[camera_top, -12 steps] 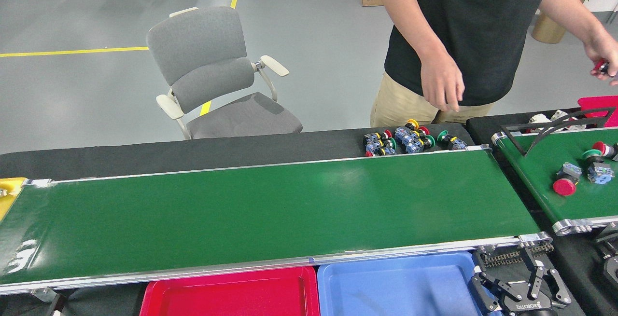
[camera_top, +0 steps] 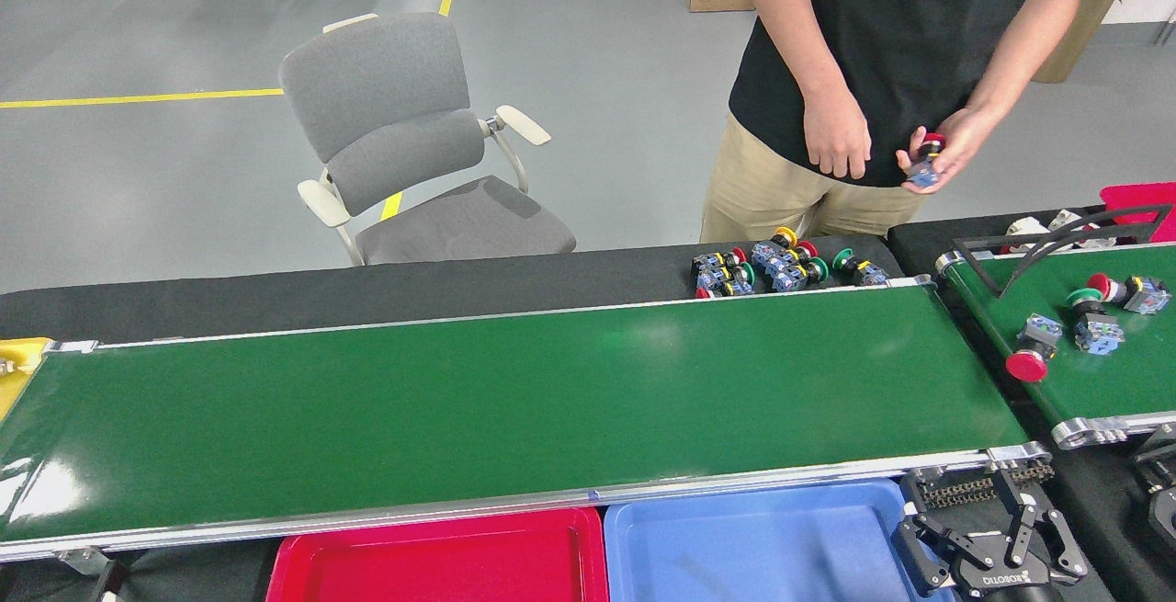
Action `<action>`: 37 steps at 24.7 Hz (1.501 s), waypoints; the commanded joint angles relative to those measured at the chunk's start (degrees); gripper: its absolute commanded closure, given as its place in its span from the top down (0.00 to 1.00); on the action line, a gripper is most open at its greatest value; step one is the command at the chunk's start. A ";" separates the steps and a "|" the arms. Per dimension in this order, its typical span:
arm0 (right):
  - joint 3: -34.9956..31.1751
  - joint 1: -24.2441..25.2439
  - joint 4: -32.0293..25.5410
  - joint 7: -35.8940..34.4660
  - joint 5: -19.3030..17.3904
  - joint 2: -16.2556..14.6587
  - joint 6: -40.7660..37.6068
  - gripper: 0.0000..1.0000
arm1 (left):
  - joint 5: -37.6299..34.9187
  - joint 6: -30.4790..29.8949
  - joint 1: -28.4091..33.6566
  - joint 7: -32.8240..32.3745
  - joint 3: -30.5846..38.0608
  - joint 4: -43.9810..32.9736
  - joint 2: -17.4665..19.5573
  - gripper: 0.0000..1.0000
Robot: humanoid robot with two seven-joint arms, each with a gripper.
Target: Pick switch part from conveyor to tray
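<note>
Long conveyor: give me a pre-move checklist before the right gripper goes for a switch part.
1. Switch part on the conveyor: not ok, the belt is bare.
2. Parts on the way: ok, three switch parts lie on the short belt to the right.
3. Right gripper ready: ok, fingers spread, nothing held, beside the blue tray.
4. Trays free: ok, red tray and blue tray hold nothing.
5. Person clear: cannot tell; the person's hand holds a switch behind the belts, apart from them for now.
6. Left gripper: cannot tell, only a fingertip in view.
</note>
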 commanded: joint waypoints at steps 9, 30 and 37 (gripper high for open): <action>-0.20 -3.40 0.99 5.26 -0.25 0.21 2.21 1.00 | 0.10 0.24 -2.55 0.52 0.20 -0.60 0.98 1.00; 11.31 -28.53 30.44 7.63 -0.17 1.26 13.11 0.67 | -0.17 -3.37 -4.14 0.08 -0.41 0.19 0.63 1.00; 14.57 -28.36 30.00 7.28 -0.34 0.12 12.23 0.07 | -0.25 0.50 -4.49 0.00 -0.59 0.98 0.72 1.00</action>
